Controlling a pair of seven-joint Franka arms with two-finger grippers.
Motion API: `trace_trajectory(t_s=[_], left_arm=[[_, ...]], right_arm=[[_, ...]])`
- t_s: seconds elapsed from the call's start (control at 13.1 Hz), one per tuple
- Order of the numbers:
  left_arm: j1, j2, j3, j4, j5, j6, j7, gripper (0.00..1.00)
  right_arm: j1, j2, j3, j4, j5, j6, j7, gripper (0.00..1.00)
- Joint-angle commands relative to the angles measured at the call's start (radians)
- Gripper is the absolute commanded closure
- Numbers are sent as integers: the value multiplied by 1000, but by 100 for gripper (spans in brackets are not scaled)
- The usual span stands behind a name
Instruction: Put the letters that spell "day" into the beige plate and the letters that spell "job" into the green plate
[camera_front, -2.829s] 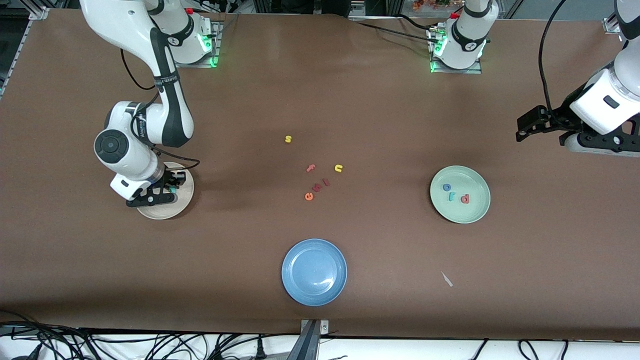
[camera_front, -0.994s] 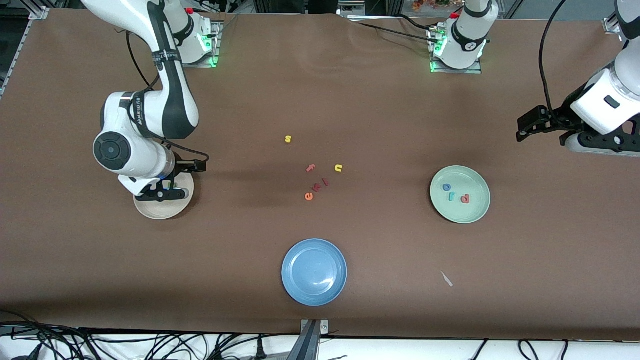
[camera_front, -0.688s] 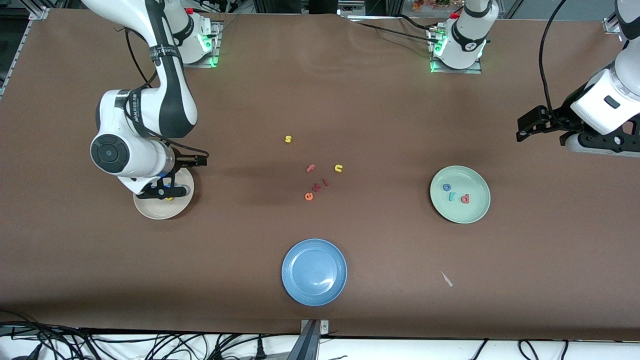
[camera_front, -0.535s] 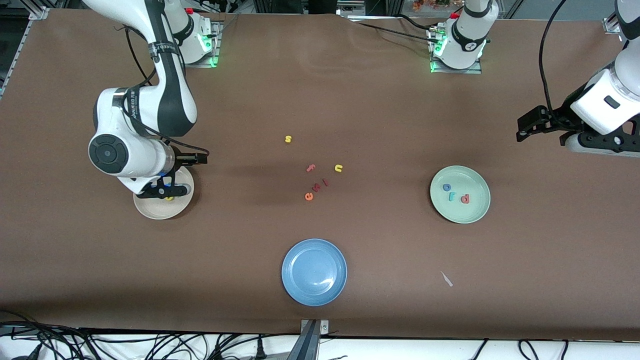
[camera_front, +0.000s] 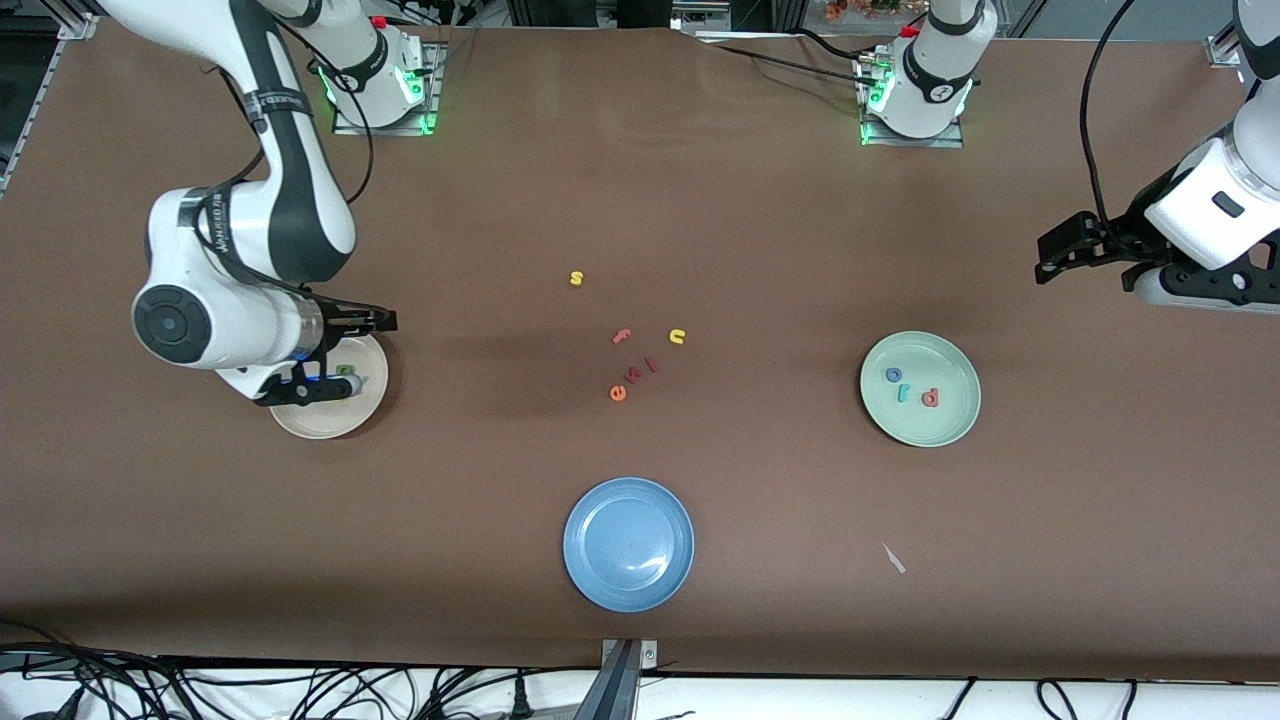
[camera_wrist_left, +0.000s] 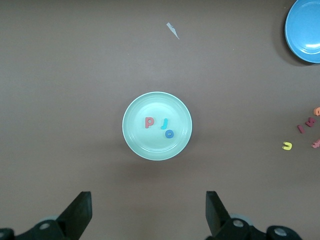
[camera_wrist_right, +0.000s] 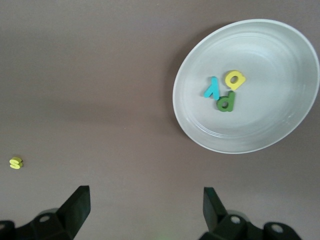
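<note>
since lifted, right end effector (camera_front: 335, 350) empty

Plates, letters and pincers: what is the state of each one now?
Beige plate: holds green d, yellow a, teal y.
Green plate: holds red d, teal r, blue o.
Blue plate: empty.
Right pincer: open, empty, over the beige plate.
Left pincer: open, empty, waiting above the green plate.

The loose letters (camera_front: 640, 345) lie farther from the camera than the blue plate (camera_front: 628, 543); around them, seemingly bare desk (camera_front: 760, 250).
</note>
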Motion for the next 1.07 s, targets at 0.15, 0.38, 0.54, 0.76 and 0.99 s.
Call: trace_trajectory(t_s=[0.15, 0.38, 0.54, 0.76, 0.99], left_arm=[[6, 7, -1, 20, 10, -7, 18, 0], [6, 9, -3, 20, 10, -7, 18, 0], [6, 9, -3, 22, 11, -7, 20, 0], [6, 9, -3, 20, 10, -7, 20, 0], [6, 9, -3, 22, 11, -7, 18, 0]], right_arm=[[-151, -58, 136, 32, -55, -23, -19, 0], [-196, -110, 156, 29, -76, -15, -28, 0], [-236, -156, 193, 29, -115, -17, -23, 0], [-259, -181, 196, 31, -112, -15, -19, 0], [-259, -201, 203, 31, -170, -12, 4, 0]])
